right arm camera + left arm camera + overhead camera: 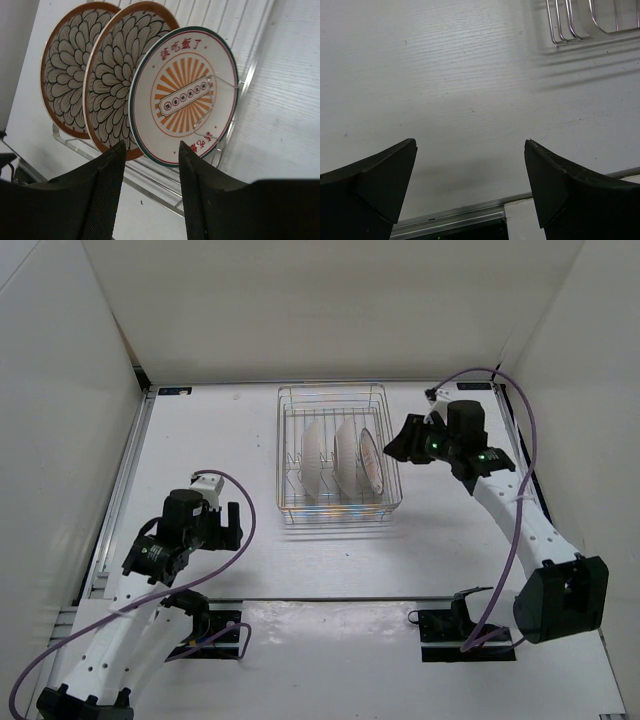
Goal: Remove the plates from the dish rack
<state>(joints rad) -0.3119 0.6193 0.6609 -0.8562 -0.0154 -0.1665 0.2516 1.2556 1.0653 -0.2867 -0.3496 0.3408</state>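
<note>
dish rack [340, 508]: set on the white table [220, 430], at its middle towards the far side; one corner is seen at the top right of the left wrist view [559, 31].
plates: three are stood on edge in the dish rack, side by side between the divider wires, all leaning the same way.
brown-rimmed plates: two, with a white petal pattern [67, 67] [117, 70]; held in the left and middle slots [312, 460] [346, 452].
green-rimmed plate [185, 95]: an orange ray motif and red characters are shown on its face; placed rightmost in the rack [371, 460], nearest the right arm, partly overlapping the middle plate.
right gripper [151, 150]: held just beside the right side of the rack [402, 447], aimed at the plate faces; its fingers are spread and nothing is pinched; the lower rim of the green-rimmed plate is seen through the gap.
left gripper [470, 145]: held over bare table, well apart from the rack [222, 528]; its fingers are spread wide and nothing is held.
metal rail [460, 215]: seen below the left fingers.
</note>
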